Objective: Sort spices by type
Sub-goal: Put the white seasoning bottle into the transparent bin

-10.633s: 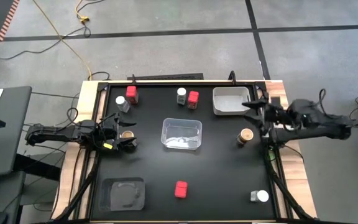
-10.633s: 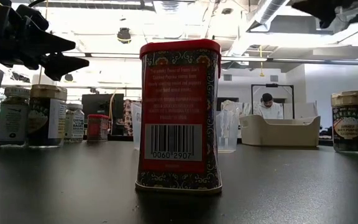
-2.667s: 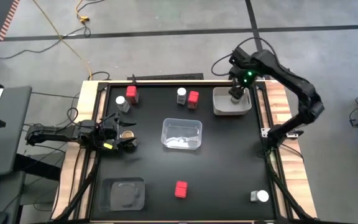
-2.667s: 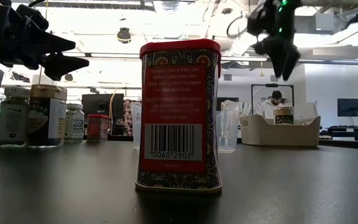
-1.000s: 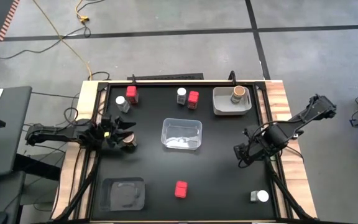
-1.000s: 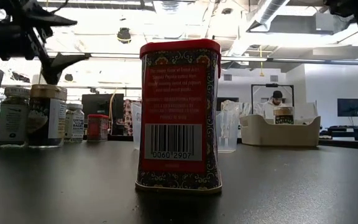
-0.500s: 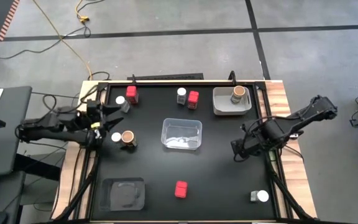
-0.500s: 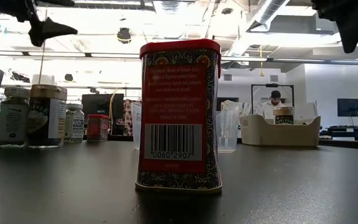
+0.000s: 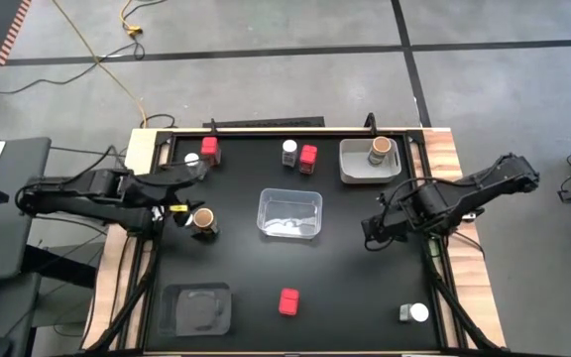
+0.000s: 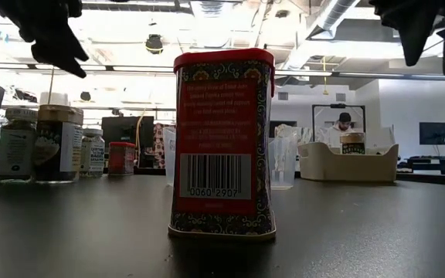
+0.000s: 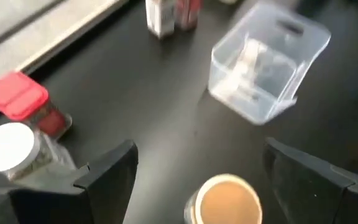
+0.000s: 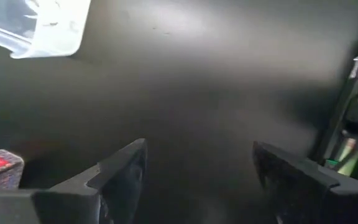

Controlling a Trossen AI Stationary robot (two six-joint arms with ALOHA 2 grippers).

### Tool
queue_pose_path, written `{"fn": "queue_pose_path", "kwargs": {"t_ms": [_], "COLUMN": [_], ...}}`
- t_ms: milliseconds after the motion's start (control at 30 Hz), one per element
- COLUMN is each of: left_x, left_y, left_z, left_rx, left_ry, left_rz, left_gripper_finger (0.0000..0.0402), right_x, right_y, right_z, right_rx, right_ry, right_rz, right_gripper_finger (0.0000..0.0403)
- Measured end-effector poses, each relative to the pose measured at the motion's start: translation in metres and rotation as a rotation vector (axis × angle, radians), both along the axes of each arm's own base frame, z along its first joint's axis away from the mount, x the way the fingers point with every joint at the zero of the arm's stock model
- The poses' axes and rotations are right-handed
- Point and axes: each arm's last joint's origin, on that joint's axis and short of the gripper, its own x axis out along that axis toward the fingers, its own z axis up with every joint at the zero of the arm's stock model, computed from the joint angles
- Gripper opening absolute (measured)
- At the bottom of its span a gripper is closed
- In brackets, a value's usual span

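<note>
With fingers spread and empty, the left tool should descend squarely around the tan-lidded jar just below it, avoiding the white-lidded jar beside it.

One tray is placed at the middle of the surface. A jar is held in the tray at the far right corner. Another tray is set at the near left.

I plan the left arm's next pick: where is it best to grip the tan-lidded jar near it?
Probably the round sides of the tan-lidded jar, just under the lid, coming straight down. It stands upright with free table around it, and the left gripper is open above it.
</note>
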Motion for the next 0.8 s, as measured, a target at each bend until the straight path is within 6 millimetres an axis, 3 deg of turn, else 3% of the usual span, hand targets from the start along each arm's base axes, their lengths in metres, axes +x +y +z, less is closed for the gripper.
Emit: {"fn": "queue_pose_path", "kwargs": {"t_ms": [433,567,800], "left_x": [0.003,0.007,0.019], "left_y": [-0.005,-0.006,-0.007], "left_z": [-0.002,-0.005,-0.01], "left_rx": [-0.232,-0.319,-0.321], "left_ry": [0.416,0.477,0.52], "left_rz": [0.077,0.143,0.132], "left_gripper_finger": [0.0327,0.0327,0.0327], "right_x": [0.004,0.006,0.008], "right_y": [-0.016,-0.022,-0.031], "right_z": [0.0,0.0,0.0], "right_rx": [-0.021,-0.043,-0.085], "right_ry": [0.02,0.02,0.03], "right_rz": [0.041,0.042,0.103], "right_gripper_finger": [0.0317,0.0317,0.0317]}}
